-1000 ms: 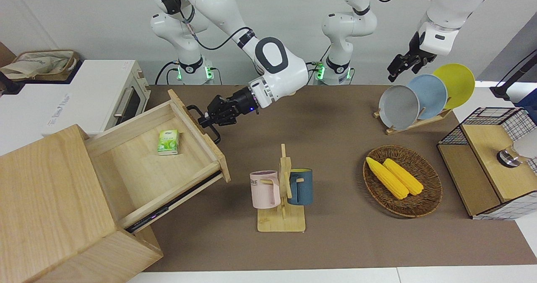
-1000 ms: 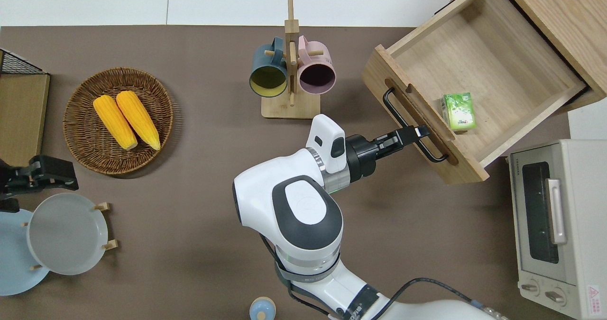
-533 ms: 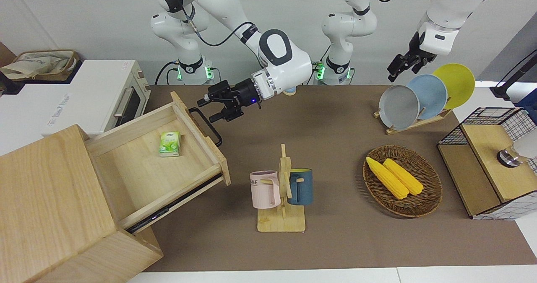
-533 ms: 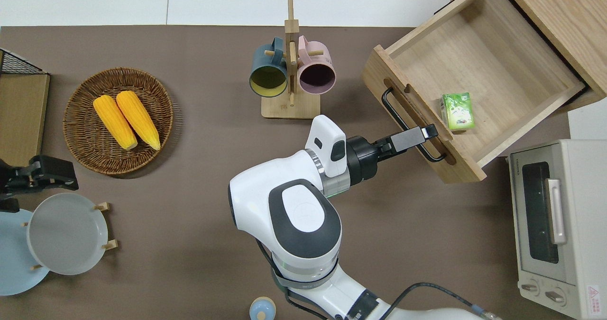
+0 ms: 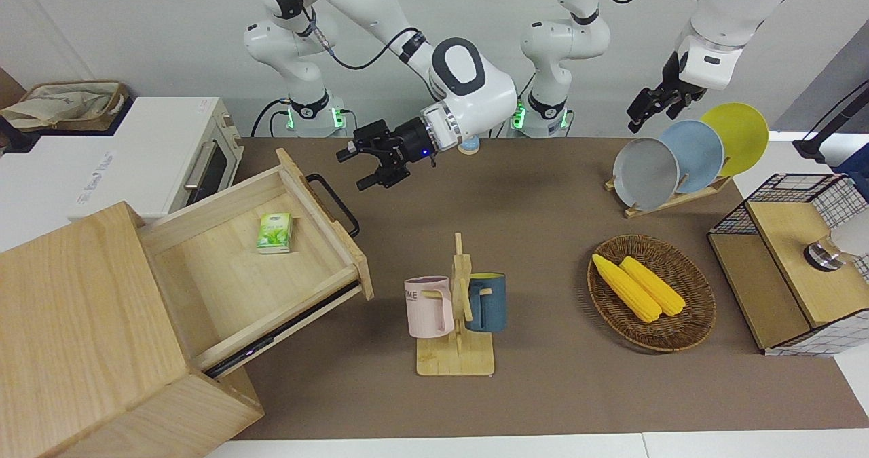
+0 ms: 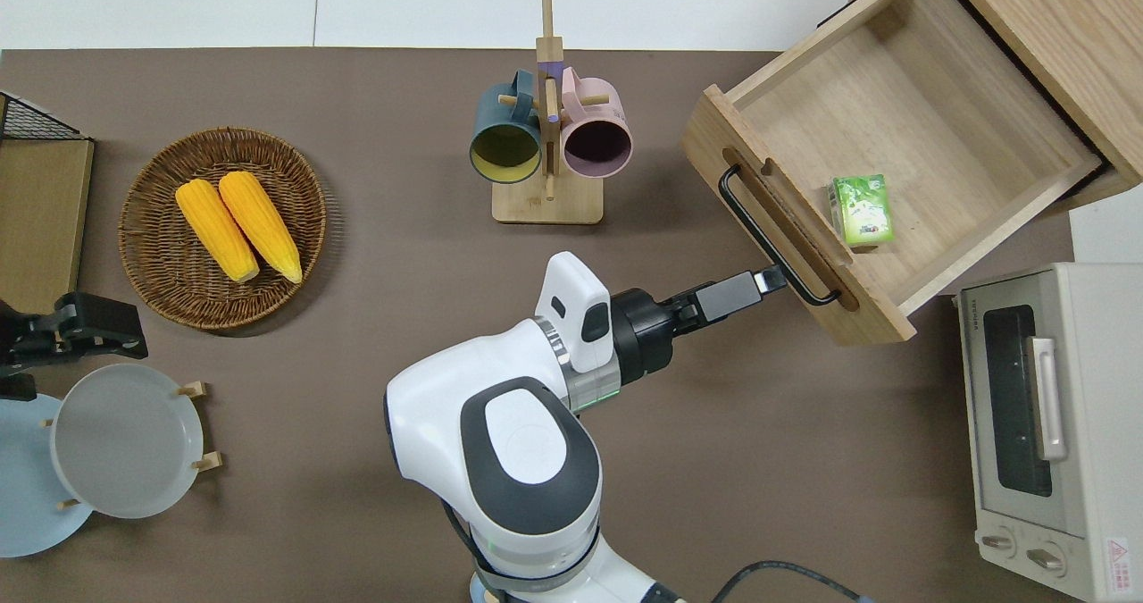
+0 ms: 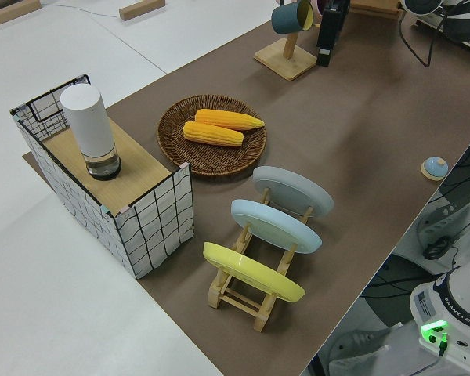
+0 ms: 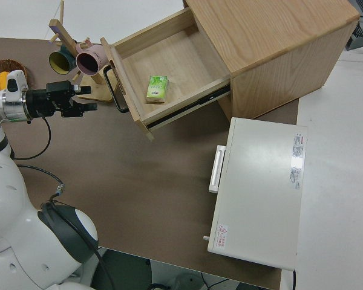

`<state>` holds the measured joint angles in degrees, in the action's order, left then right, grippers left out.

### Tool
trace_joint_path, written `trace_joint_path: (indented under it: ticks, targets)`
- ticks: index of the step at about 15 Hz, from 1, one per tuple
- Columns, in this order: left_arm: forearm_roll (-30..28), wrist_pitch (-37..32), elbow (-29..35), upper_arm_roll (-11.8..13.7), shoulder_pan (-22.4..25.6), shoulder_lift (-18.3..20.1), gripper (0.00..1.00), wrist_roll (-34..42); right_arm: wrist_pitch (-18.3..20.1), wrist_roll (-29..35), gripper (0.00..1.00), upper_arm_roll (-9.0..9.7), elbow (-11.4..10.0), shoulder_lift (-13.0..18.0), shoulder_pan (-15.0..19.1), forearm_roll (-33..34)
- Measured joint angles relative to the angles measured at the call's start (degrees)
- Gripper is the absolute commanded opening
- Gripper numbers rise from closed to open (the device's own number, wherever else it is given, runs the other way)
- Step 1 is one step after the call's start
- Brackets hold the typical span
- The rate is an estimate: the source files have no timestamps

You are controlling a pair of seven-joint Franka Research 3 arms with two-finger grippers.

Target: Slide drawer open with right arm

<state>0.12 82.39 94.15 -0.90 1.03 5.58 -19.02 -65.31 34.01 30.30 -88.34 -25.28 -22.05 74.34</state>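
The pale-wood drawer (image 5: pixel 231 275) (image 6: pixel 920 112) (image 8: pixel 172 57) stands pulled well out of the light-wood cabinet (image 5: pixel 75 322) (image 8: pixel 272 42). Its black bar handle (image 5: pixel 333 203) (image 6: pixel 772 232) (image 8: pixel 112 87) is free. A green packet (image 5: pixel 273 232) (image 6: pixel 862 210) lies inside the drawer. My right gripper (image 5: pixel 352 171) (image 6: pixel 768 280) (image 8: pixel 89 98) is open and empty. It hovers over the table just off the end of the handle nearer to the robots, not touching it. My left arm is parked, its gripper (image 5: pixel 641 115) (image 6: pixel 89 326) empty.
A white toaster oven (image 5: pixel 156 156) (image 6: pixel 1045 424) stands beside the cabinet, nearer to the robots. A mug rack (image 5: pixel 455 309) (image 6: pixel 546 138) stands mid-table. A basket with corn (image 5: pixel 652 292), a plate rack (image 5: pixel 679 153) and a wire-mesh box (image 5: pixel 787 268) are at the left arm's end.
My right gripper has opened, let go of the drawer handle, risen and drawn back from it along the table. The drawer stays open.
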Motion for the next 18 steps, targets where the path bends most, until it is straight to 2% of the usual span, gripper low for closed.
trace_joint_path:
  ticks: [3,7,9,11,13,14,16,18]
  targets:
    - [0.00,0.00,0.00,0.00,0.00,0.00,0.99,0.00,0.81,0.35,0.992,-0.06,0.75,0.04,-1.80,-1.93]
    - [0.00,0.00,0.00,0.00,0.00,0.00,0.99,0.00,0.89,1.14,0.992,-0.14,1.38,0.49,-2.36,-5.52]
    - [0.00,0.00,0.00,0.00,0.00,0.00,0.99,0.00,-1.71,3.23,0.992,-1.01,1.67,1.98,-2.42,-10.59]
    - [0.00,0.00,0.00,0.00,0.00,0.00,0.99,0.00,-6.20,4.40,0.992,-3.96,2.33,5.14,-2.61,-19.13]
    - [0.00,0.00,0.00,0.00,0.00,0.00,0.99,0.00,-10.36,4.37,0.992,-8.07,3.00,9.64,-2.54,-27.97]
    - [0.00,0.00,0.00,0.00,0.00,0.00,0.99,0.00,-11.75,4.22,0.992,-9.53,3.07,11.58,-2.32,-30.88]
    - [0.00,0.00,0.00,0.00,0.00,0.00,0.99,0.00,-13.79,4.05,0.992,-11.16,3.06,15.02,-1.11,-35.56]
    - [0.00,0.00,0.00,0.00,0.00,0.00,0.99,0.00,-15.35,3.38,0.992,-11.66,3.01,17.23,1.25,-41.23]
